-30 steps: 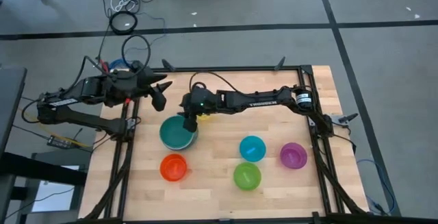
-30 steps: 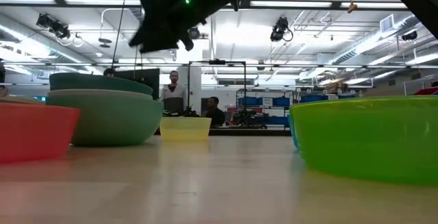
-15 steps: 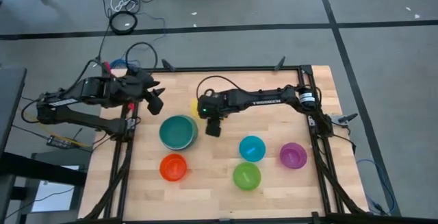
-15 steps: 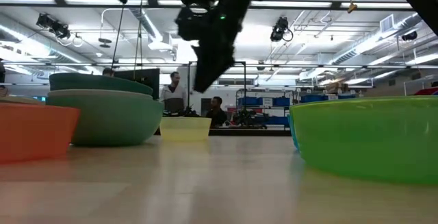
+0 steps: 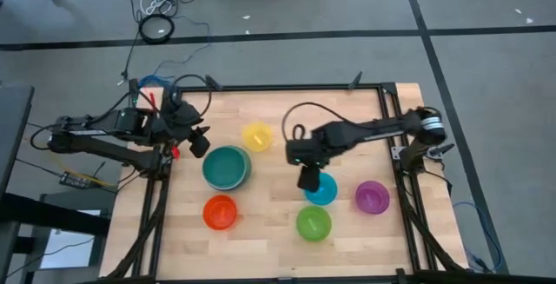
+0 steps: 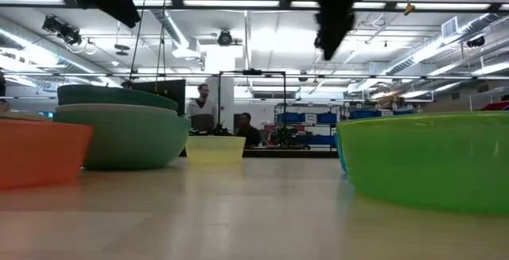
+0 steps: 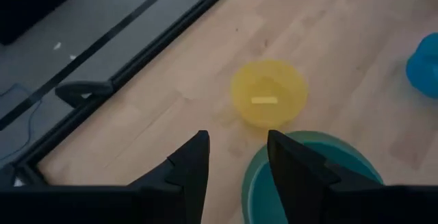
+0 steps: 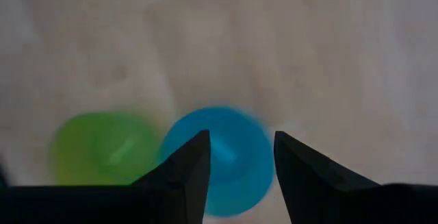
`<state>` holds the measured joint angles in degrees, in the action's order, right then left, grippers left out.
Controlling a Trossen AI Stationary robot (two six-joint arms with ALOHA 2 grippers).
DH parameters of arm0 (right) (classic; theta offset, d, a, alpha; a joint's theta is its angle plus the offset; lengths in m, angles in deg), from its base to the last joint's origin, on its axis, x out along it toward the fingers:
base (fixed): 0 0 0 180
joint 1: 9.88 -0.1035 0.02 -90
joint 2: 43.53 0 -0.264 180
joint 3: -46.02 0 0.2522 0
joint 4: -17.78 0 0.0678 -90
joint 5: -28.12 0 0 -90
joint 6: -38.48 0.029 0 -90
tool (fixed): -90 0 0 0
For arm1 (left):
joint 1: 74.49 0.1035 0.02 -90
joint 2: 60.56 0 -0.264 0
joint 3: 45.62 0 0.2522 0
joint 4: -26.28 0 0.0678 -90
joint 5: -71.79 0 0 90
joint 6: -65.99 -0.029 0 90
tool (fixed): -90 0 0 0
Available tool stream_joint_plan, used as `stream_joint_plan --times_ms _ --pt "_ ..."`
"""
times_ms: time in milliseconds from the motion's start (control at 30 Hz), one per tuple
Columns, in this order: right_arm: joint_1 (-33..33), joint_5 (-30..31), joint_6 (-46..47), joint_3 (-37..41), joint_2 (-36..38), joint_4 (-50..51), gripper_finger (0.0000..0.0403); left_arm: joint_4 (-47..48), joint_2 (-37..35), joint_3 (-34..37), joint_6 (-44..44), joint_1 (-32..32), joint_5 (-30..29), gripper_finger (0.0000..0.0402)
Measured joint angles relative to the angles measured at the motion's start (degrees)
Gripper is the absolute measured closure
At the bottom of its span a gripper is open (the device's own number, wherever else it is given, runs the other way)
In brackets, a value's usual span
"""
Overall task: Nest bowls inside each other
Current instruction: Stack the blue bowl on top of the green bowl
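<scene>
A teal bowl [image 5: 224,168] sits nested in a sage green bowl [image 6: 127,141] at the table's left middle. A yellow bowl [image 5: 257,136] stands just beyond them. A blue bowl [image 5: 323,192], a purple bowl [image 5: 372,197], a lime green bowl [image 5: 314,223] and an orange bowl [image 5: 220,212] each rest alone on the wood. My right gripper [image 5: 307,180] hangs open above the blue bowl [image 8: 219,159], pointing down, clear of it. My left gripper [image 5: 200,142] is open in the air by the teal bowl's far left rim [image 7: 301,176], empty.
A black frame [image 5: 382,110] borders the wooden table [image 5: 278,249]. Bare wood lies along the near edge and between the teal and blue bowls. Cables [image 5: 161,23] lie on the floor beyond the far edge. People show in the room behind [image 6: 203,105].
My right gripper has swung from over the teal bowl toward the table's right and near edge, tipping to point down, and now hangs over the blue bowl. My left gripper has sunk and drifted toward the teal bowl. No bowl has moved.
</scene>
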<state>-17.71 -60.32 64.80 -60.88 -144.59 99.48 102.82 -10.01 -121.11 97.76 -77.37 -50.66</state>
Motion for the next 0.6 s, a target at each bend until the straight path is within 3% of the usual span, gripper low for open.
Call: stream_joint_plan --times_ms 200,400,600 --pt "-1.9 -8.4 9.3 13.0 6.2 -8.9 0.0254 -4.8 0.0 2.1 0.0 -1.8 -0.4 0.0245" --pt "-2.6 -14.7 13.0 22.7 6.5 -24.6 0.0254 -6.3 0.0 2.8 0.0 -2.5 -0.4 0.0245" --pt "-2.6 -13.2 15.4 26.4 6.5 -32.3 0.0254 -6.4 0.0 2.8 0.1 -2.5 -1.9 0.0245"
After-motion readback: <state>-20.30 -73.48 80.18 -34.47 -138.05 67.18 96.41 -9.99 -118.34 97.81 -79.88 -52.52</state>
